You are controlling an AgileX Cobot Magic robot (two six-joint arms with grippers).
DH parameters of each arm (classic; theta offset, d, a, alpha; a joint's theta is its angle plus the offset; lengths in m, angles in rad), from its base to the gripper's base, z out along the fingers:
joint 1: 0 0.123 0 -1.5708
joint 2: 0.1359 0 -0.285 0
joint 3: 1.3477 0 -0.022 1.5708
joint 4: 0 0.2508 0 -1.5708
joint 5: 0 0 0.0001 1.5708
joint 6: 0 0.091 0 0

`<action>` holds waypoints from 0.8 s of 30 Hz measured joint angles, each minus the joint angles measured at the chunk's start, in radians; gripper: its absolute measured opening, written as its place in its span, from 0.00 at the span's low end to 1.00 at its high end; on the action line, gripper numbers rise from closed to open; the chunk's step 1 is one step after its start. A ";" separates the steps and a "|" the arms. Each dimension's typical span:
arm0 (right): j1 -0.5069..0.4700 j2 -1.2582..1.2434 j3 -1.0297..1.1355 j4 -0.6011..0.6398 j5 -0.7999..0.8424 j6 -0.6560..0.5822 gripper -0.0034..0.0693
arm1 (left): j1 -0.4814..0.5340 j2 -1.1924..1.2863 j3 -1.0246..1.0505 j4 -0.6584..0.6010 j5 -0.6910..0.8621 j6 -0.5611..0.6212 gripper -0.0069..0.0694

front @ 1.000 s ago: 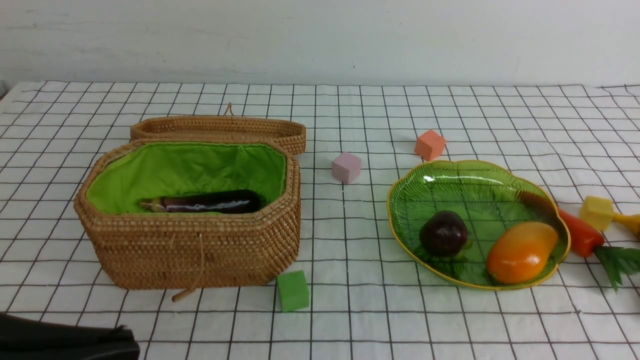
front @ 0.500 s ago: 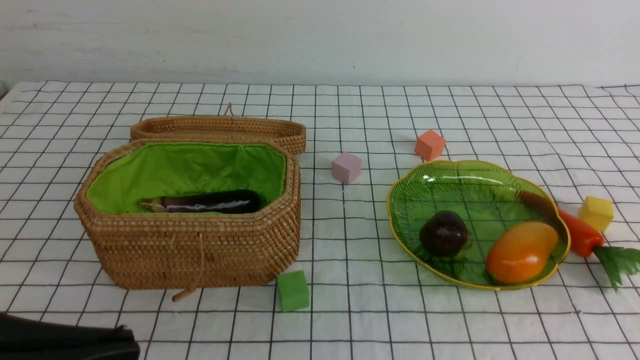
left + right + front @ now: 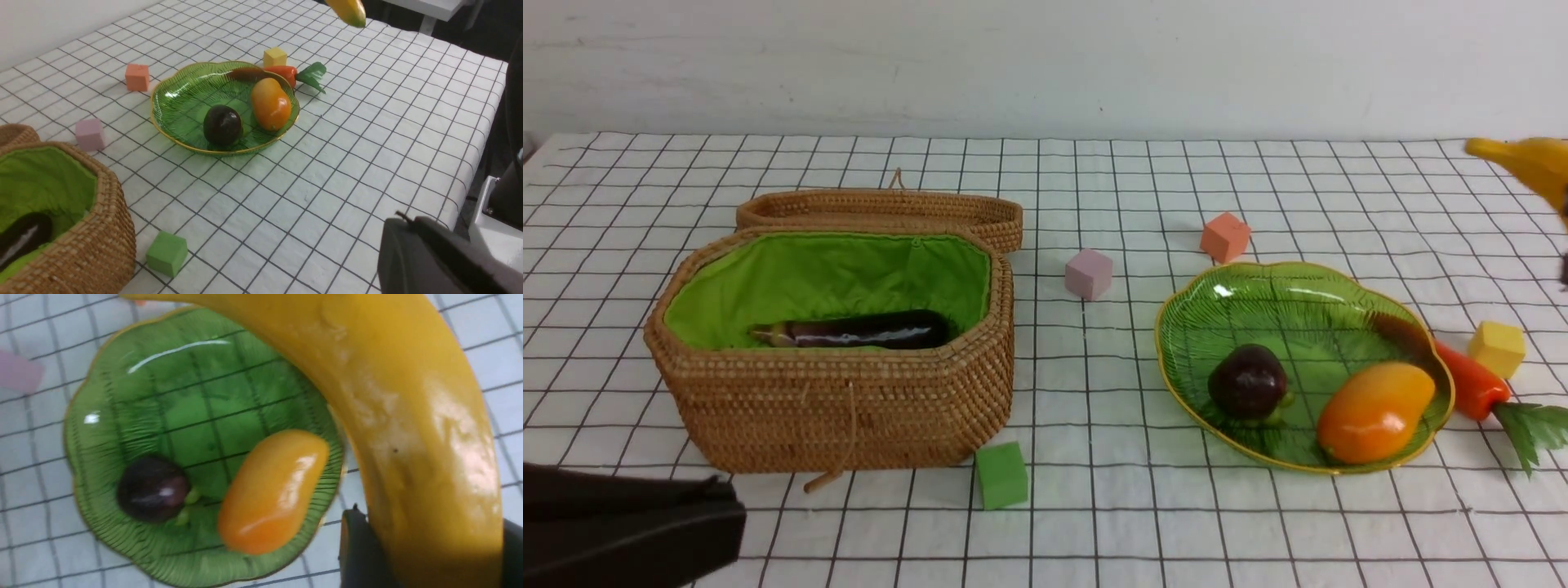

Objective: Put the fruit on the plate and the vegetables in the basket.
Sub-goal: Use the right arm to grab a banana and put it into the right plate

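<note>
My right gripper (image 3: 435, 547) is shut on a yellow banana (image 3: 408, 416), held high in the air right of the plate; its tip shows at the front view's right edge (image 3: 1531, 163). The green leaf-shaped plate (image 3: 1258, 302) holds a dark purple mangosteen (image 3: 1247, 381) and an orange-yellow mango (image 3: 1374, 412). A carrot (image 3: 1470, 384) lies on the cloth against the plate's right rim. The woven basket (image 3: 833, 408) on the left holds an eggplant (image 3: 858, 331). My left gripper (image 3: 629, 531) rests shut and empty at the near left corner.
The basket's lid (image 3: 882, 211) lies behind it. Small cubes sit on the checked cloth: green (image 3: 1001, 475) near the basket's front corner, pink (image 3: 1088, 273) between basket and plate, orange (image 3: 1224, 237) behind the plate, yellow (image 3: 1496, 349) beside the carrot.
The banana lay by the yellow cube a second ago; my right gripper has lifted it high above the table. My left gripper has risen slightly.
</note>
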 joint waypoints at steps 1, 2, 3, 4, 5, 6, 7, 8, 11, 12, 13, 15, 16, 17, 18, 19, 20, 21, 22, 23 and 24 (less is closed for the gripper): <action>0.056 0.005 -0.019 0.005 -0.001 0.000 0.50 | 0.000 0.000 0.000 0.016 -0.008 -0.012 0.08; 0.083 0.009 -0.029 0.006 -0.002 0.000 0.50 | 0.000 0.000 0.000 0.033 -0.013 -0.029 0.08; 0.102 0.012 -0.037 0.008 -0.004 0.000 0.50 | 0.000 0.000 0.000 0.042 -0.016 -0.038 0.08; 0.166 0.023 -0.073 0.009 -0.011 0.000 0.50 | 0.000 0.000 0.000 0.085 -0.027 -0.079 0.08; 0.218 0.037 -0.098 0.010 -0.017 0.000 0.50 | 0.000 0.000 0.000 0.130 -0.032 -0.122 0.08; 0.262 0.052 -0.126 0.010 -0.024 -0.002 0.50 | 0.000 0.000 0.000 0.171 -0.034 -0.162 0.08; 0.297 0.067 -0.149 0.010 -0.030 -0.008 0.50 | 0.000 0.000 0.000 0.201 -0.034 -0.197 0.08; 0.331 0.083 -0.173 0.012 -0.041 -0.019 0.50 | 0.000 0.000 0.000 0.250 -0.034 -0.247 0.08; 0.445 0.156 -0.271 0.043 -0.086 -0.081 0.50 | 0.000 0.000 0.000 0.405 -0.033 -0.417 0.08; 0.496 0.202 -0.316 0.065 -0.106 -0.121 0.50 | 0.000 0.000 0.000 0.481 -0.029 -0.498 0.08; 0.516 0.223 -0.347 0.080 -0.115 -0.138 0.50 | 0.000 0.000 0.000 0.512 -0.026 -0.551 0.08; 0.565 0.291 -0.419 0.106 -0.120 -0.173 0.50 | 0.000 0.000 0.000 0.590 -0.023 -0.639 0.08; 0.579 0.322 -0.456 0.113 -0.113 -0.173 0.50 | 0.000 0.000 0.000 0.624 -0.020 -0.682 0.08; 0.585 0.342 -0.482 0.111 -0.101 -0.166 0.50 | 0.000 0.000 0.000 0.648 -0.019 -0.705 0.08; 0.586 0.351 -0.492 0.107 -0.094 -0.160 0.50 | 0.000 0.000 0.000 0.655 -0.019 -0.712 0.08; 0.586 0.373 -0.520 0.064 -0.056 -0.121 0.50 | 0.000 0.000 0.000 0.669 -0.019 -0.727 0.08; 0.576 0.379 -0.526 0.006 -0.025 -0.081 0.50 | 0.000 0.000 0.000 0.669 -0.018 -0.733 0.08; 0.576 0.379 -0.526 -0.006 -0.018 -0.081 0.50 | 0.000 0.000 0.000 0.669 -0.018 -0.733 0.08; 0.543 0.381 -0.522 -0.121 0.049 0.006 0.50 | 0.000 0.000 0.000 0.657 -0.018 -0.733 0.08; 0.543 0.381 -0.521 -0.135 0.056 0.006 0.50 | 0.000 0.000 0.000 0.656 -0.018 -0.732 0.08; 0.492 0.381 -0.501 -0.234 0.099 0.087 0.50 | 0.000 0.000 0.000 0.632 -0.016 -0.719 0.08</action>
